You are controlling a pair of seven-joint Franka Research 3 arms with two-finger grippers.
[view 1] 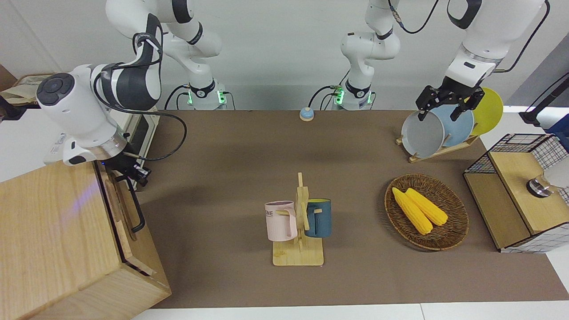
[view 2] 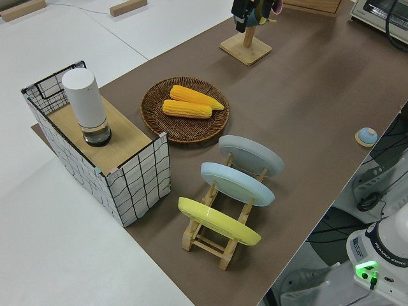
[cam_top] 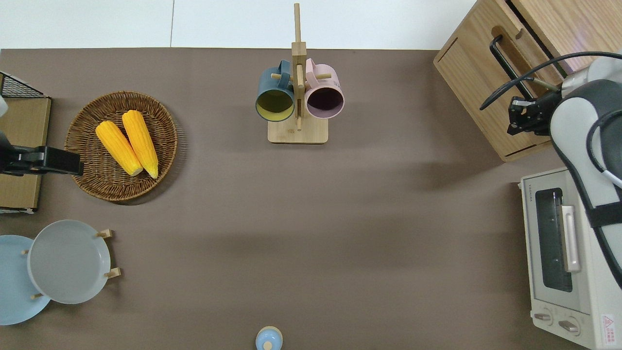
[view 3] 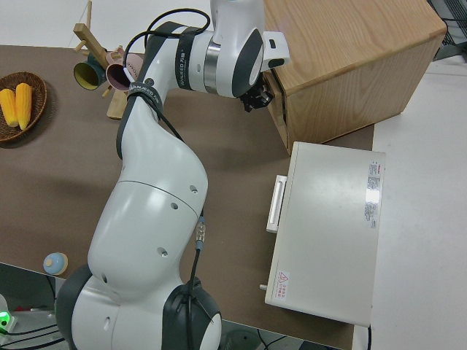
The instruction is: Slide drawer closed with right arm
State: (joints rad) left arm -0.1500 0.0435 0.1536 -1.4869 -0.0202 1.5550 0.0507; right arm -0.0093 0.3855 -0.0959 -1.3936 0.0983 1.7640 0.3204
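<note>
The drawer [view 1: 116,202] sits at the top of the pale wooden cabinet [view 1: 49,231] at the right arm's end of the table. Its front [cam_top: 516,57] stands almost flush with the cabinet face, with a thin dark gap along its upper edge. A black loop handle [view 1: 136,208] runs across it. My right gripper [view 1: 134,171] is at the drawer front, against the end of the handle [cam_top: 509,68] nearer to the robots; in the right side view the gripper [view 3: 255,98] is largely hidden by the wrist. The left arm is parked.
A white oven [cam_top: 559,253] stands beside the cabinet, nearer to the robots. A wooden mug rack [view 1: 298,222] with two mugs is mid-table. A basket of corn [view 1: 426,211], a plate rack [view 1: 438,133] and a wire-mesh box [view 1: 515,191] are at the left arm's end.
</note>
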